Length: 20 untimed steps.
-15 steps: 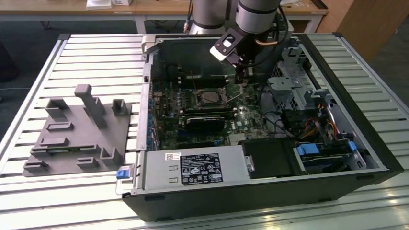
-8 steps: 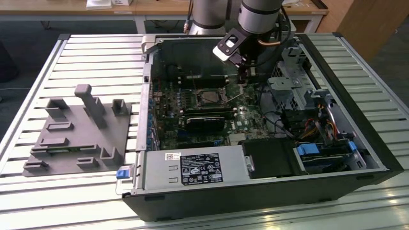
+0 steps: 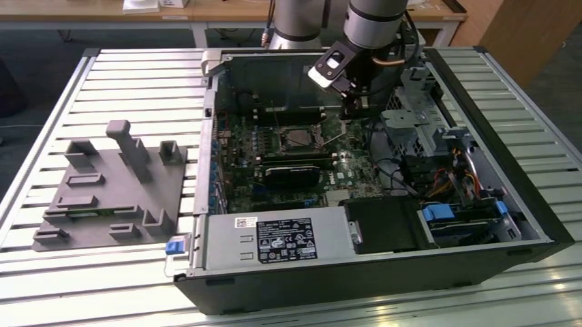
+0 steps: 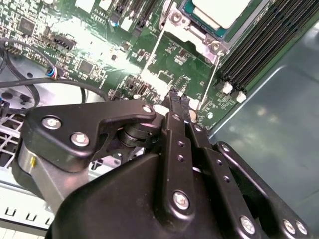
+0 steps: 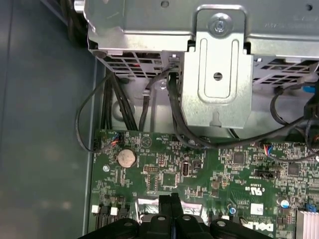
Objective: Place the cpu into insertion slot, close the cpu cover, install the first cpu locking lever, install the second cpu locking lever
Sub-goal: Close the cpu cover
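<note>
Cpu (image 4: 219,9) is where you should look first: in the second wrist view its pale square face lies inside the insertion slot (image 3: 296,139), and the silvery cover (image 4: 185,31) seems to lie flat around it, so I judge these two steps as done. The claw (image 4: 178,97) has its two fingers together, side against side. I cannot tell if a thin wire is caught between them. The important relation is this: the slot lies straight ahead of the fingertips, near but apart from them, and two thin wire levers (image 4: 151,57) (image 4: 214,69) run from the corners of the slot back toward the claw. Their long axes point almost at the tips, and the tips sit between the two free ends. Neither lever looks hooked down, as far as I can judge. In the exterior view the claw (image 3: 353,109) hangs inside the open computer case (image 3: 364,286), just to the exterior view's right of the slot. In the first wrist view the claw (image 5: 169,198) is low over the green board (image 5: 224,169). For writing, you have a black and white label (image 3: 275,240) on the metal box at the near side of the case, and white lettering (image 5: 256,191) printed on the board. I do not read them out.
</note>
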Tool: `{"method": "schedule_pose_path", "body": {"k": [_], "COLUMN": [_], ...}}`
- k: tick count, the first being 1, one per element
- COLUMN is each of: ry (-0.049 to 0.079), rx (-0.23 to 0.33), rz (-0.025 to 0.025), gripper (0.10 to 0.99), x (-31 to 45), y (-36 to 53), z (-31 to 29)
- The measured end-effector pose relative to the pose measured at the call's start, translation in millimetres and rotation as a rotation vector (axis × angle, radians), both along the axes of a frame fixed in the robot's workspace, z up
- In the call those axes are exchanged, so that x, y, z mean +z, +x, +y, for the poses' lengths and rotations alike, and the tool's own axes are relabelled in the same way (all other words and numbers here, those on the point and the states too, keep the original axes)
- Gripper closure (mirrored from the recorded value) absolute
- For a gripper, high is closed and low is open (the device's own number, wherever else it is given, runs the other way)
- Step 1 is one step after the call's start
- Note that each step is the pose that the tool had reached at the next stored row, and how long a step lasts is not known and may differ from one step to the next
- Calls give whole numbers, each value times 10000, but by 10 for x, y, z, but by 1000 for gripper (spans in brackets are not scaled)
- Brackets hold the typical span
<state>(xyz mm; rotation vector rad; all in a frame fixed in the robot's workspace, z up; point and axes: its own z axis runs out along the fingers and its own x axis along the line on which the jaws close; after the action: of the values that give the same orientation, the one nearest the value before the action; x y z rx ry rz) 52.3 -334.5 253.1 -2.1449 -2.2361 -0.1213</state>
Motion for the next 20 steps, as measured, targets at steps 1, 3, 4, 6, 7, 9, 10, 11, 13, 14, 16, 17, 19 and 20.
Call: {"method": "schedule_pose_path", "body": {"k": [1, 3, 4, 6, 7, 9, 10, 11, 13, 14, 16, 17, 19, 20], "ry": [1, -7, -13, -24, -31, -42, -46, -50, -53, -53, -51, -50, -52, -52], "rx": [0, 0, 0, 1, 0, 0, 0, 0, 1, 1, 0, 0, 0, 0], "rz": [0, 1, 0, 1, 2, 6, 10, 13, 19, 20, 21, 23, 28, 32], "gripper": [965, 965, 965, 965, 965, 965, 965, 965, 965, 965, 965, 965, 965, 965], "x": [-1, -3, -5, -10, -12, -18, -20, -21, -24, -26, -30, -34, -44, -50], "y": [11, 30, 38, 52, 60, 80, 91, 103, 128, 140, 159, 168, 182, 188], "z": [1, 2, 3, 6, 8, 12, 15, 18, 23, 26, 30, 33, 37, 39]}}
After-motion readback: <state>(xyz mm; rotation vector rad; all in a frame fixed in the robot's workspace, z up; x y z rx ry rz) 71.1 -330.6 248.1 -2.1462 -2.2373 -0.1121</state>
